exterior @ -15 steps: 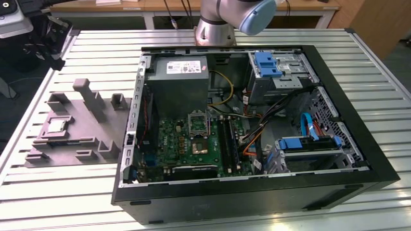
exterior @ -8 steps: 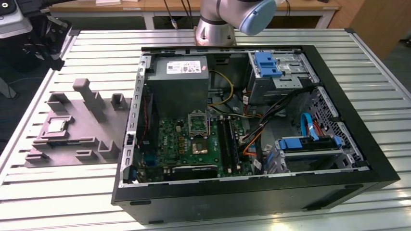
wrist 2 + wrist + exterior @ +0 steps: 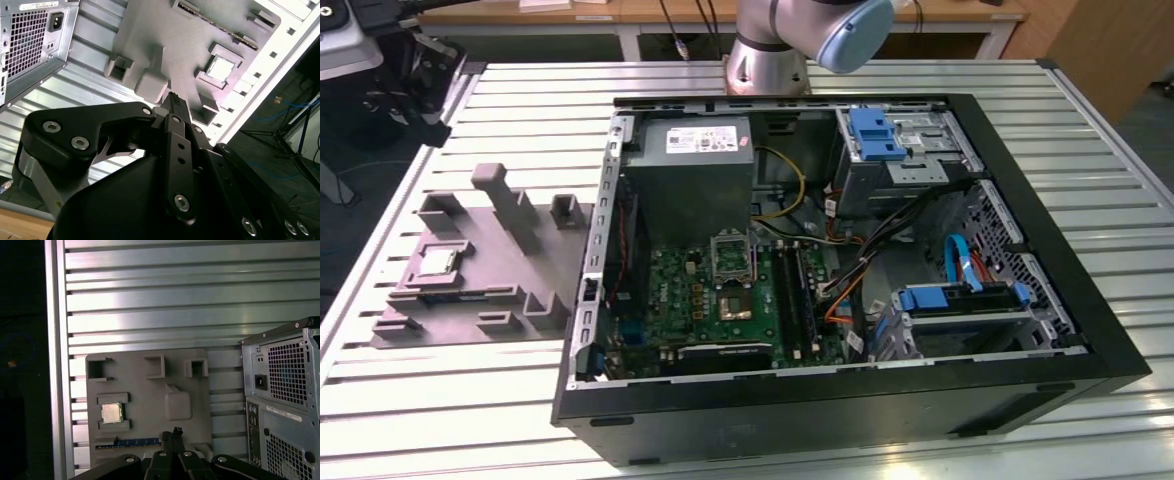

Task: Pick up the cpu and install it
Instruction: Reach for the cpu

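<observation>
cpu (image 3: 438, 262) lying flat, pale metal top up, in a square recess of the grey moulded fixture (image 3: 467, 305). in the exterior view, fixture resting on the slatted metal table (image 3: 454, 400), just beside the open computer case (image 3: 854, 405) on the exterior view's left. cpu near the fixture's edge farthest from the case. same chip in both wrist views (image 3: 111, 413) (image 3: 221, 69), framed by low raised walls and untouched.

gripper (image 3: 175, 432) in both wrist views raised above the fixture (image 3: 150, 385), well apart from the cpu. fingers together, tip to tip, empty. in the second wrist view, dark narrow tips (image 3: 172, 97) meeting in front of a raised block on the fixture (image 3: 185, 45), with the chip's recess off to one side of them. no contact with fixture or chip.

in the first wrist view, a blue-edged strip (image 3: 130, 442) seated in a long slot of the fixture, near the tips. rear panel of the case (image 3: 285, 390), with vent grilles and a power inlet, just beside the fixture on the table (image 3: 150, 300).

in the exterior view, case on its side with the side panel off. green motherboard (image 3: 680, 290) lying flat inside, grey power supply box with a white label (image 3: 687, 170) next to it, blue-latched drive cages toward the exterior view's right. base of the arm (image 3: 774, 40) standing on the table behind the case.
</observation>
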